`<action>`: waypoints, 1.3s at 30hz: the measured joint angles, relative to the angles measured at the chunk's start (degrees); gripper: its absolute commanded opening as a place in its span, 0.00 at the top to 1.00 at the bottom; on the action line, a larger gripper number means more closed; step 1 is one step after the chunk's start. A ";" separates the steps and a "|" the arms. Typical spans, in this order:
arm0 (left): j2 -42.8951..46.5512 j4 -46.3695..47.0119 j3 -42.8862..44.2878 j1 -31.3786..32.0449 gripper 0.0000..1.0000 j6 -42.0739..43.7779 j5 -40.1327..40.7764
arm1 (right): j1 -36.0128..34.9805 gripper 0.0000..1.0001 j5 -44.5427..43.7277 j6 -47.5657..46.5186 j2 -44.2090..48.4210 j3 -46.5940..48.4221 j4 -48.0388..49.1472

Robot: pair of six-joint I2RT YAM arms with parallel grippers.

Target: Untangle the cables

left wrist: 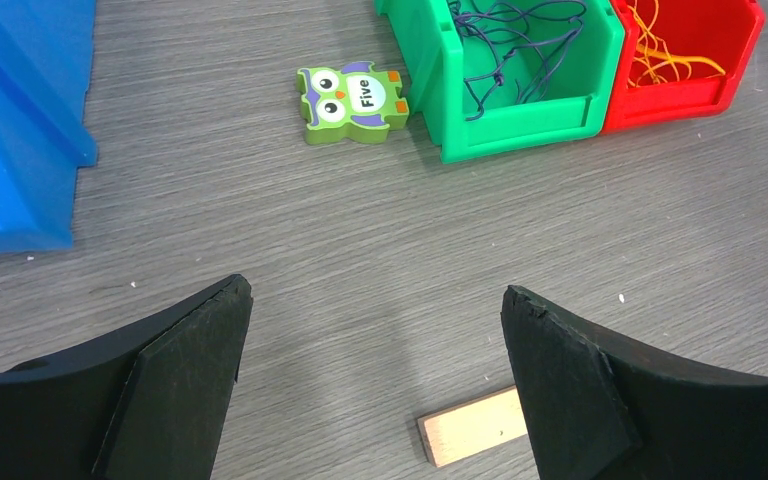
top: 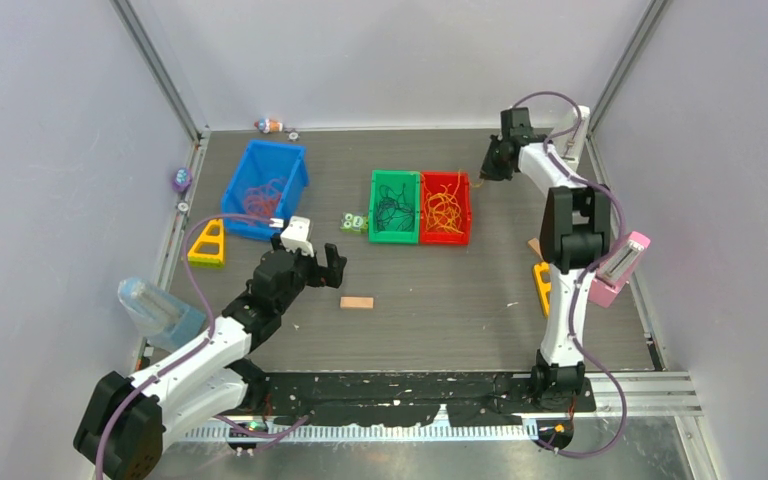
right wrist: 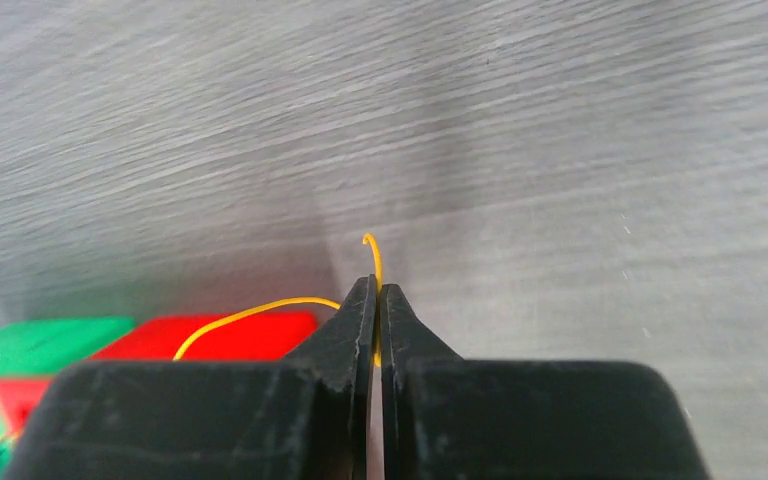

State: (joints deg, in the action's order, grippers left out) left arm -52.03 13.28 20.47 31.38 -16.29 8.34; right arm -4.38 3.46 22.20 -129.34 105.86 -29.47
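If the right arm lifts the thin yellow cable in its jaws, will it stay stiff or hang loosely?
Probably floppy: the yellow cable curves loosely from the right gripper toward the red bin. Likely very light, being so thin. Its curled tip may snag other strands.

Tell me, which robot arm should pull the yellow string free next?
The right arm, probably. Its jaws are shut on a yellow cable that trails toward the red bin. The left arm hovers with jaws wide open above the table, holding nothing.
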 measured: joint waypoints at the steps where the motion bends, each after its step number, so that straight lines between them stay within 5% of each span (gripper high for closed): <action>1: 0.00 -0.02 0.00 0.02 0.03 0.02 0.00 | 0.00 0.95 -0.42 -0.02 1.92 -1.16 -0.04; 11: 0.02 -0.07 -0.02 0.02 0.03 0.04 0.00 | -2.40 0.94 -3.78 -3.13 24.02 -5.33 4.24; 22: 0.02 -0.24 -0.02 0.00 0.03 0.09 0.00 | -13.44 0.95 -15.91 -6.45 28.48 -16.31 1.14; 31: 0.02 -0.28 0.00 0.00 0.03 0.07 -0.02 | -20.33 0.95 -31.43 -7.91 21.94 -18.60 -1.20; 39: 0.02 -0.31 -0.02 0.00 0.03 0.09 -0.02 | -21.77 0.94 -29.38 -8.02 6.40 -10.45 -3.72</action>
State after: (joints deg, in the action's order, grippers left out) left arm -52.01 12.97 20.45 31.38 -16.21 8.32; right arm -26.15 -25.91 14.17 -122.93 95.42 -33.19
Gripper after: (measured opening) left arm 0.969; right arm 0.067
